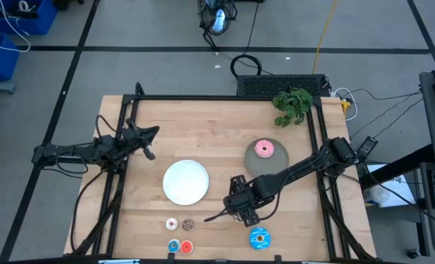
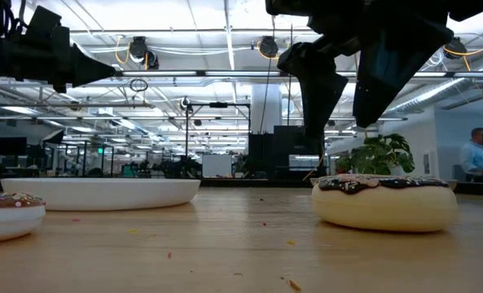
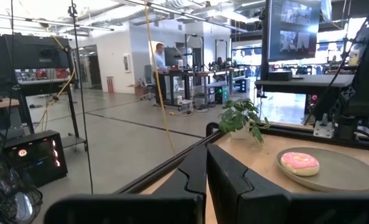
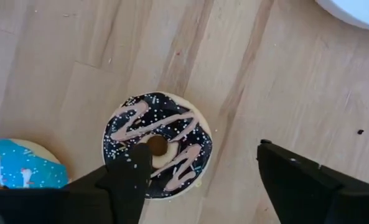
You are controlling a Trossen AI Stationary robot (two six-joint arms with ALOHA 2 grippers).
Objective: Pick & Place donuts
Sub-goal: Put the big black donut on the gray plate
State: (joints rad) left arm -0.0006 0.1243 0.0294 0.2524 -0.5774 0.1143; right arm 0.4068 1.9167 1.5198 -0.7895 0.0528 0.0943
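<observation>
Wooden table [image 4: 284, 93], brown sprinkled donut [image 4: 157, 146]

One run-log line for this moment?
right gripper: open above brown donut | left gripper: shut, idle | pink donut: on grey plate

Bright, even overhead ceiling light

The right arm reached in from the right edge of the desk, stretched diagonally toward the front middle, its wrist bent so that the right gripper [image 1: 244, 210] pointed straight down just above the desk top. Its jaws stood apart, the two dark fingers [image 4: 129, 180] spread wide and holding nothing. The left arm lay folded low along the left side of the desk, its forearm level. The left gripper [image 1: 148, 141] pointed toward the desk's middle, off the surface, with its jaws closed together and empty.
</observation>
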